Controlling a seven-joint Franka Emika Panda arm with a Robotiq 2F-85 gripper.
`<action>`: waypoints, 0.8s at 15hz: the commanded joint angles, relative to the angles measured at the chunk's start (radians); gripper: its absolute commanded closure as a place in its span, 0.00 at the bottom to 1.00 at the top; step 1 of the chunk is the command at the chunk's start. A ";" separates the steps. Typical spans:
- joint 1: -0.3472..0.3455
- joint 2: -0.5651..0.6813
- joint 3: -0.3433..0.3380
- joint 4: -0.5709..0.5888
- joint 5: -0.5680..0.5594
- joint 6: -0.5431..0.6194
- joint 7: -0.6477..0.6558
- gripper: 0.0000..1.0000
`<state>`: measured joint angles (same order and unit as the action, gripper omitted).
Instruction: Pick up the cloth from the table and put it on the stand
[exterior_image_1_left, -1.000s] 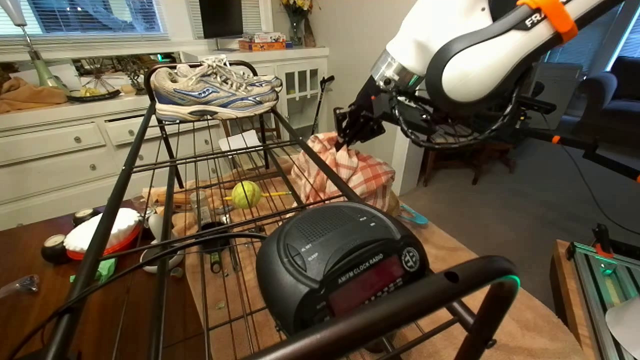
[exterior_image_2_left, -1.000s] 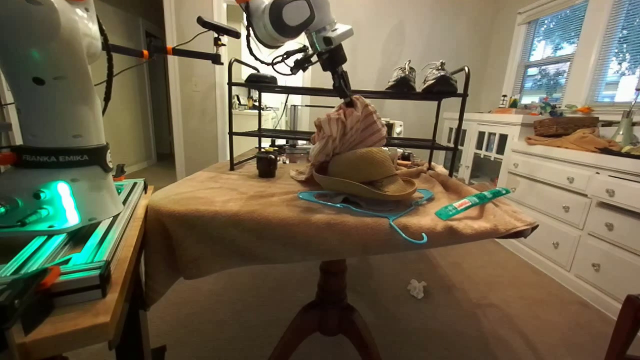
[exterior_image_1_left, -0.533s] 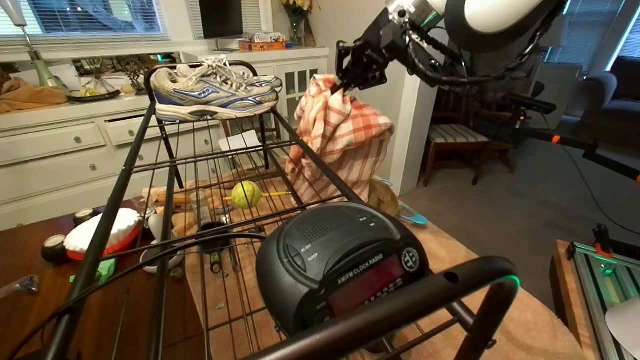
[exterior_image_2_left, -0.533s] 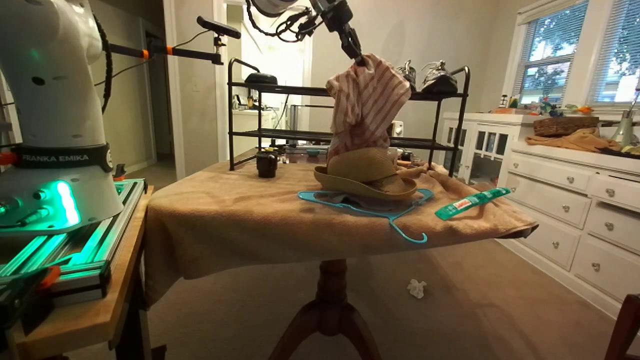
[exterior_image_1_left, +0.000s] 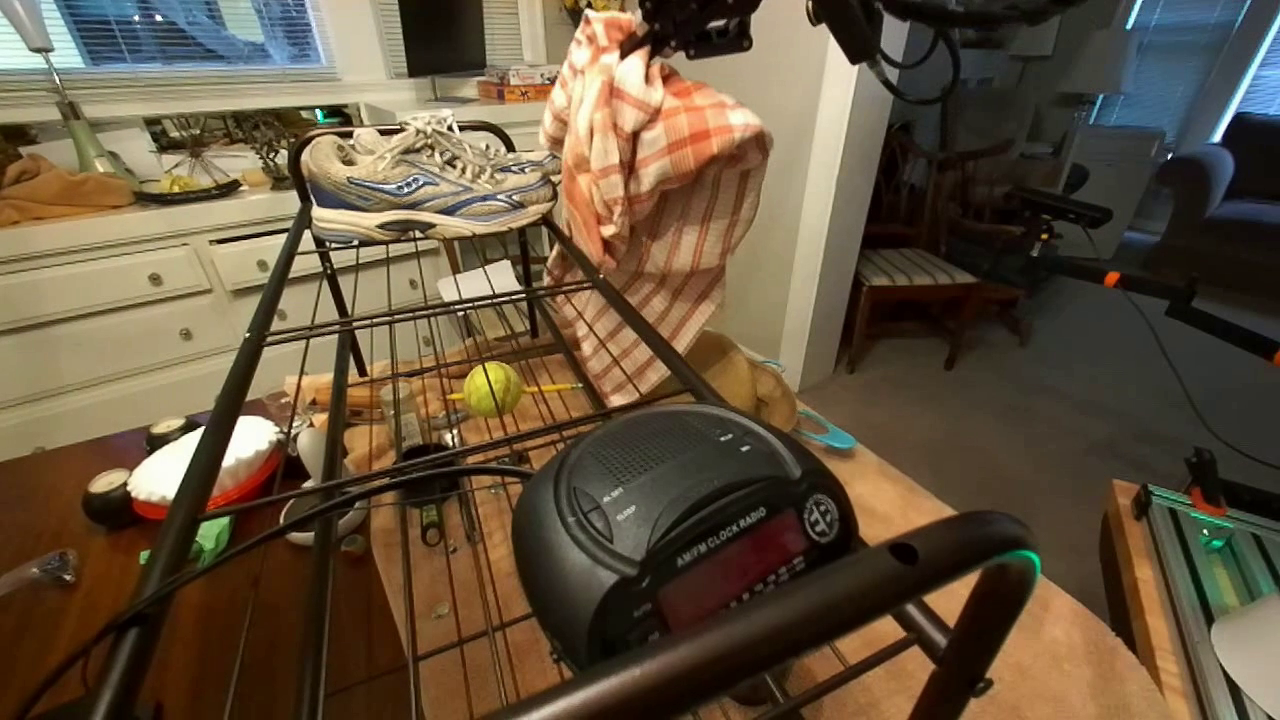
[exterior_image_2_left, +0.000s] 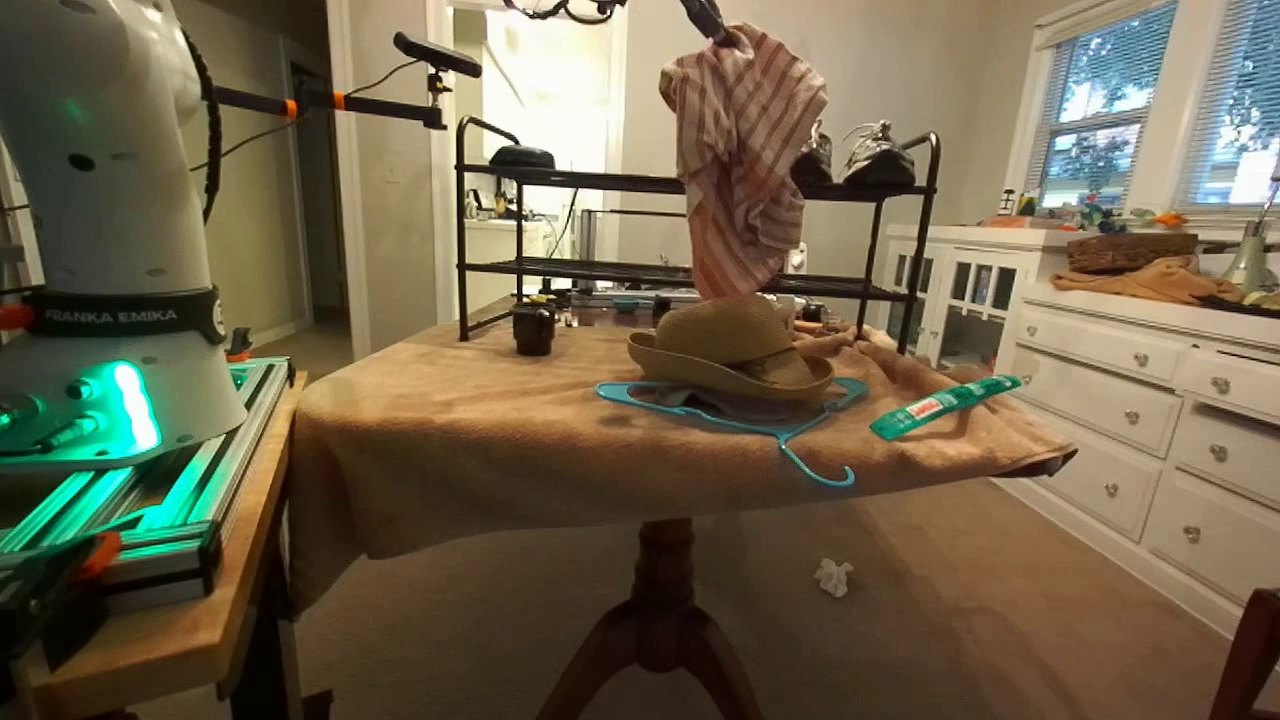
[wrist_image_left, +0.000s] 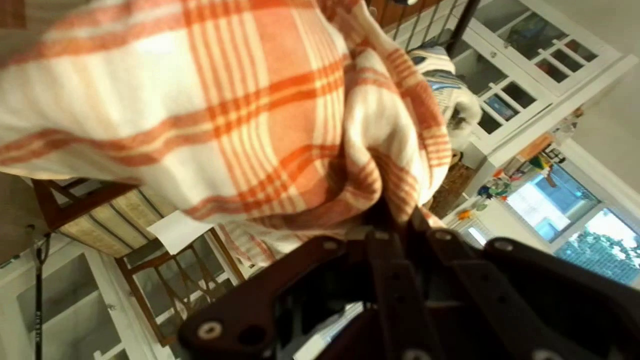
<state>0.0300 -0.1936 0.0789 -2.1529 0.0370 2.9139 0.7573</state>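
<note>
The orange and cream plaid cloth (exterior_image_1_left: 665, 170) hangs bunched in the air from my gripper (exterior_image_1_left: 635, 42), whose black fingers are closed on its top fold. In an exterior view the cloth (exterior_image_2_left: 745, 150) hangs in front of the black stand (exterior_image_2_left: 615, 183), its lower end just above the straw hat; the gripper tip (exterior_image_2_left: 720, 36) is at the top edge. In the wrist view the cloth (wrist_image_left: 240, 110) spreads out from the fingertips (wrist_image_left: 400, 225). The stand (exterior_image_1_left: 790, 620) also shows close up, with the cloth beside its long side. The tan-covered table (exterior_image_2_left: 450, 420) lies below.
The stand's top shelf holds a black clock radio (exterior_image_1_left: 680, 530) at one end and grey-white sneakers (exterior_image_1_left: 430, 190) at the other. A straw hat (exterior_image_2_left: 735, 345), blue hanger (exterior_image_2_left: 700, 412), green packet (exterior_image_2_left: 945, 408) and black cup (exterior_image_2_left: 534, 330) are on the table.
My gripper has risen steadily with the cloth. The cloth has lifted off the hat and table area, stretched downward, and uncovered the hat. The stand and its items have not moved.
</note>
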 joint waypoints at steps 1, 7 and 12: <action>0.036 -0.009 0.006 0.069 0.032 0.011 -0.013 0.98; 0.182 0.033 0.002 0.165 0.210 0.064 -0.168 0.98; 0.432 0.149 -0.063 0.307 0.602 0.003 -0.517 0.98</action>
<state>0.3359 -0.1334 0.0677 -1.9588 0.4441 2.9533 0.4236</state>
